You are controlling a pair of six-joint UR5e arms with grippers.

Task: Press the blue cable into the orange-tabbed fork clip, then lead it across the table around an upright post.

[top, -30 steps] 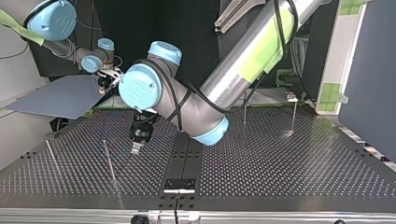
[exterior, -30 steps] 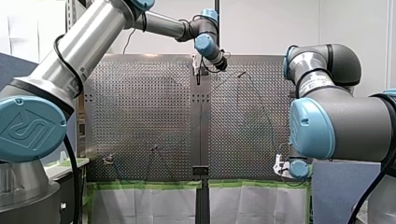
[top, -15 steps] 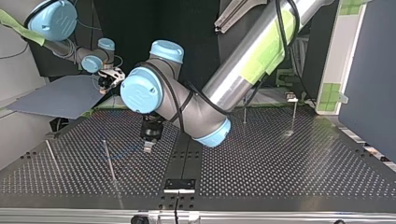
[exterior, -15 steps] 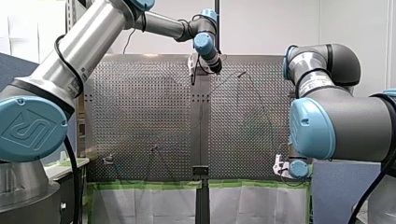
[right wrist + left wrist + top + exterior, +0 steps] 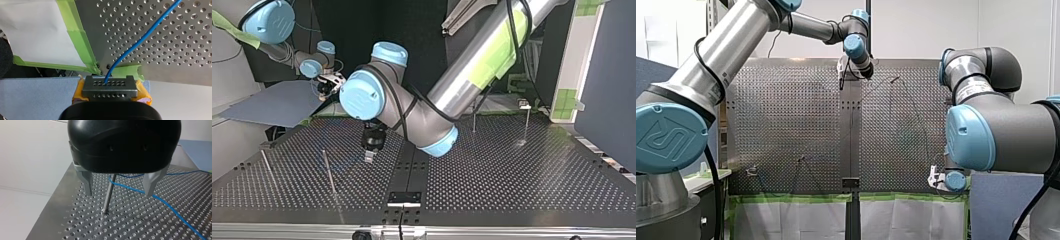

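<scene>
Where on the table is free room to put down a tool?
In the top view, the perforated table is bare right of the black centre strip, in front of the two far posts. Left of the strip it is crowded: my left gripper, the blue cable, two more posts.

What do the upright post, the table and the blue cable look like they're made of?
The upright post looks like polished steel: a slim rod with bright highlights. The table is probably aluminium or steel sheet: dull grey sheen, regular drilled holes. The blue cable seems plastic-insulated wire: smooth, uniformly blue, bending in loose curves.
</scene>
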